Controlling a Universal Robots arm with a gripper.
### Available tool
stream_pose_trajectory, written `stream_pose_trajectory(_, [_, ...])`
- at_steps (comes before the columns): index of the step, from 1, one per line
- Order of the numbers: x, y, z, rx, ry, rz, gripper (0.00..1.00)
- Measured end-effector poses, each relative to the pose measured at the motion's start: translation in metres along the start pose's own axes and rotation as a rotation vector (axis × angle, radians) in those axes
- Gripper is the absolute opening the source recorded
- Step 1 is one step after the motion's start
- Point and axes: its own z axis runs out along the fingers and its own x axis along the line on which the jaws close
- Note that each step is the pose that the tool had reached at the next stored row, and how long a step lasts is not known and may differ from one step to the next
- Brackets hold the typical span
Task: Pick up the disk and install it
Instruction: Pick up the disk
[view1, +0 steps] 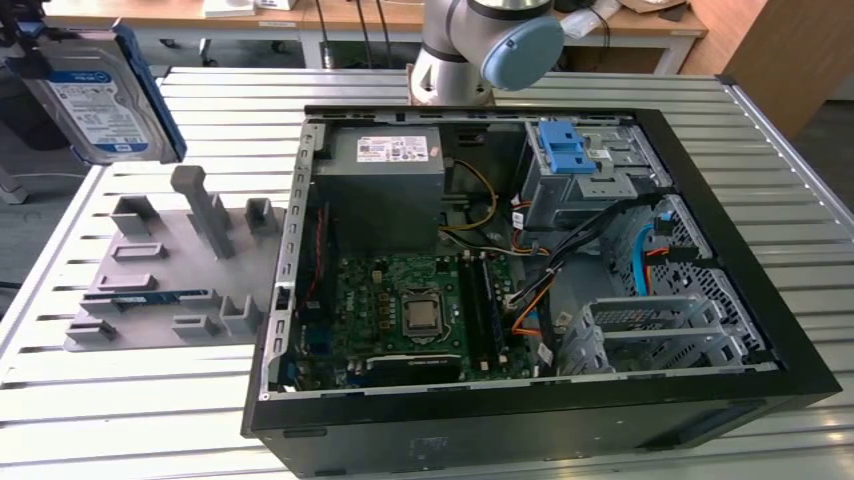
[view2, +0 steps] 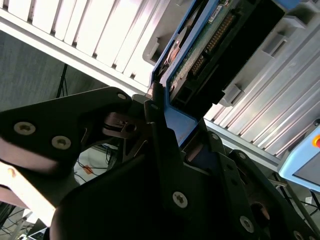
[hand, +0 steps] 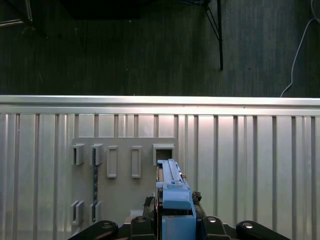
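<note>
Up at the exterior view's left, above the grey rack (view1: 160, 270), the disk (view1: 100, 100) hangs clamped edge-on between the tool (view2: 177, 132) fingers, well apart from the open computer case (view1: 754, 230) on the slatted surface (view1: 134, 420).

A table (hand: 260, 165) of ribbed metal slats stretched out beneath the claw (hand: 174, 222). Directly under the claw, a grey holder plate (hand: 125, 200) with upright slots and pockets lay flat on the slats. Farther from the claw, just beside that plate, an open black computer case (view1: 534, 425) rested on its side on the same table.
</note>
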Motion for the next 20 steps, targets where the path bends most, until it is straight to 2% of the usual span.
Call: stream_pose_trajectory(20, [-0.0001,0.0011,-0.0069,0.0056,0.0,0.0,0.36])
